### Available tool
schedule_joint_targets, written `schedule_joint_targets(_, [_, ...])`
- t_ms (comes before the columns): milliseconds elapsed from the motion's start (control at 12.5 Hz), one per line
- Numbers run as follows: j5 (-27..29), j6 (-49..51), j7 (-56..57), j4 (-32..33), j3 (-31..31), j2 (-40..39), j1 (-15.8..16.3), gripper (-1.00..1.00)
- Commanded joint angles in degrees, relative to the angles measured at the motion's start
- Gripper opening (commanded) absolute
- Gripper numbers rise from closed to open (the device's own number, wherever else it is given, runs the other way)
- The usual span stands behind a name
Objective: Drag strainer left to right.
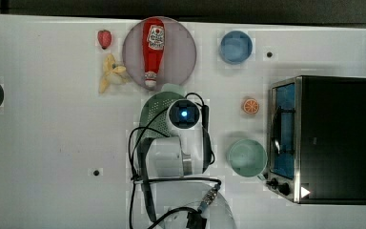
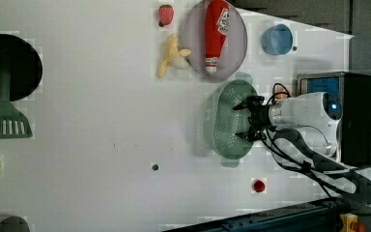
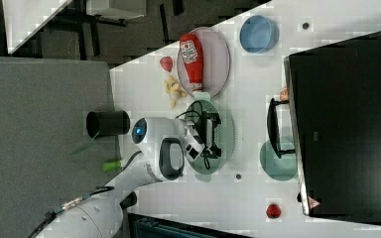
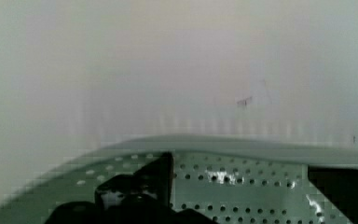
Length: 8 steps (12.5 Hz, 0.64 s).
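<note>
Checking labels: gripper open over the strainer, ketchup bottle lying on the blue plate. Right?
One error: the plate under the ketchup bottle is pale purple-grey, not blue, as the top view shows. The gripper is open over the strainer.

The top view is looking straight down on the counter [image 1: 52, 143]. The left view and right view are looking down from higher, opposite sides, both sharing the strainer [image 2: 222, 121]. The wrist view is sitting close above its rim.

In the top view, a ketchup bottle [image 1: 153, 51] lies on a plate [image 1: 181, 52] just above the tool [image 1: 185, 114]; a green bowl [image 1: 247, 157] and toaster oven [image 1: 331, 139] sit to its right.
</note>
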State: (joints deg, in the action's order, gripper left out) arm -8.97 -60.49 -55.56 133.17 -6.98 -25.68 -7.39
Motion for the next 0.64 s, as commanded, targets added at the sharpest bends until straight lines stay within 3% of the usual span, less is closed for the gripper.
schedule_joint_targets(80, [-0.59,0.54,6.97,0.86,3.79,1.93,-0.79,1.0])
schedule_joint_targets(640, [-0.59,-0.5,11.18,0.87,9.39,1.93,-0.86,1.0])
